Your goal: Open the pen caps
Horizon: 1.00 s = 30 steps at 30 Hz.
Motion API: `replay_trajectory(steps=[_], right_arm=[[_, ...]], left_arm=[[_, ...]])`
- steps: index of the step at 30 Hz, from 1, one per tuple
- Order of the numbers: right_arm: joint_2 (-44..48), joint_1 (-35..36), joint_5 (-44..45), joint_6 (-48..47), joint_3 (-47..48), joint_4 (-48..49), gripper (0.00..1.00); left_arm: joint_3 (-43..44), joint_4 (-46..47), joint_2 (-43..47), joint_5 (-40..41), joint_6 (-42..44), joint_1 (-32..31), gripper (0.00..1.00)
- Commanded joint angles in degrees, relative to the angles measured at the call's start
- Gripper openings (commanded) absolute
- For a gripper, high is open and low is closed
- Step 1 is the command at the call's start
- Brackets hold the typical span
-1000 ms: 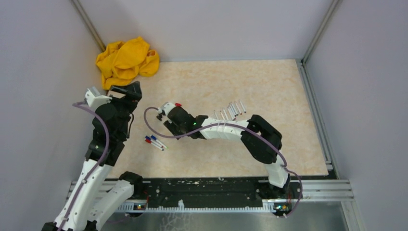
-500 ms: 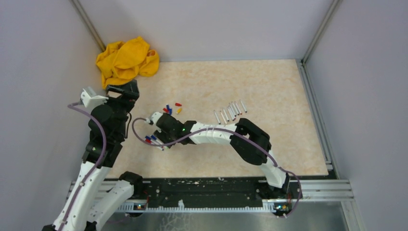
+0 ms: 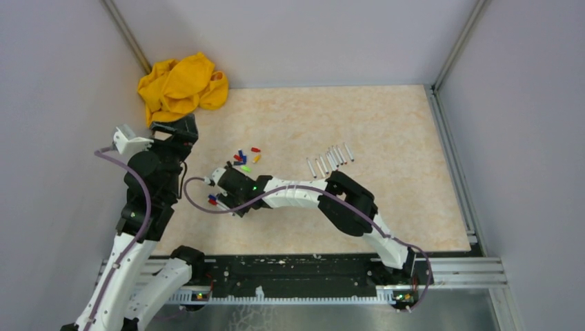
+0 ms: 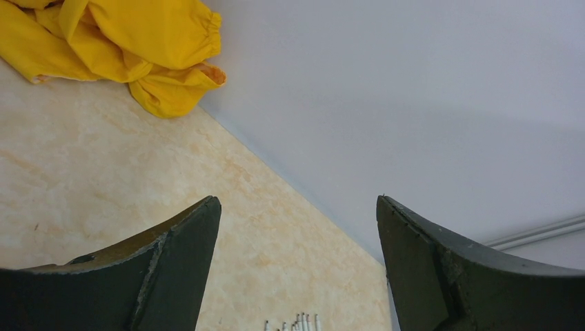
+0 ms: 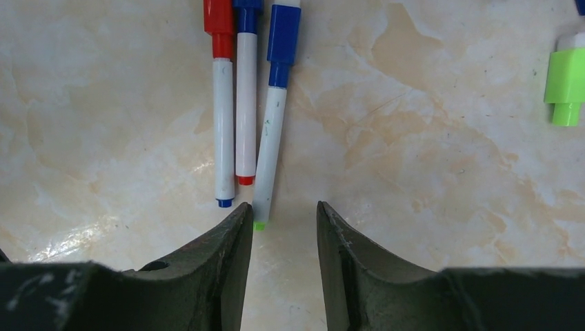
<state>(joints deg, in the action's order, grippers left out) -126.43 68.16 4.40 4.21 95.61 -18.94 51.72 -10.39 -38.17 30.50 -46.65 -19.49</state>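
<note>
Three capped markers lie side by side on the table: one with a red pen cap and two with blue pen caps. My right gripper hovers at their tail ends, open, with one tail tip between its fingers. The rightmost marker's green tail tip sits just off the left finger. A loose green cap lies to the right. From above, the right gripper covers most of the markers. My left gripper is wide open in the air at the left.
Several loose coloured caps lie just beyond the right wrist. A row of uncapped white barrels lies right of centre, also seen as barrels at the bottom of the left wrist view. A crumpled yellow cloth fills the far left corner.
The right arm has swung left and nearer, from over the loose caps to the tails of the three capped markers, its jaws narrowing slightly. The left arm barely moved.
</note>
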Motion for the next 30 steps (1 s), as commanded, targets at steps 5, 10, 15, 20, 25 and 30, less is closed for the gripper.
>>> replay_trajectory(steps=[5, 10, 15, 20, 25, 30], right_arm=[[-1.64, 1.34, -0.37, -0.91, 4.25, -1.14, 0.38], [-2.58, 1.54, -0.20, -1.02, 4.70, -1.56, 0.37], [-3.77, 1.54, 0.80, -1.04, 5.00, -2.14, 0.32], [-5.03, 1.54, 2.18, -0.85, 4.78, -2.65, 0.19], [-2.37, 1.05, 4.50, 0.63, 0.94, -0.52, 0.00], [4.36, -1.95, 2.36, 3.68, -8.20, 6.07, 0.00]], left_arm=[[1.46, 0.03, 0.49, 0.31, 0.79, 0.24, 0.89], [1.04, 0.12, 0.32, 0.17, 0.43, 0.25, 0.89], [0.38, 0.32, 0.11, 0.49, 0.15, 0.26, 0.89], [-0.54, 0.99, -0.29, 1.20, 0.17, 0.24, 0.90], [-1.11, 1.27, -2.05, 2.05, 0.65, 0.28, 0.91], [-1.79, 2.13, -3.70, 2.84, 0.57, 0.24, 0.92]])
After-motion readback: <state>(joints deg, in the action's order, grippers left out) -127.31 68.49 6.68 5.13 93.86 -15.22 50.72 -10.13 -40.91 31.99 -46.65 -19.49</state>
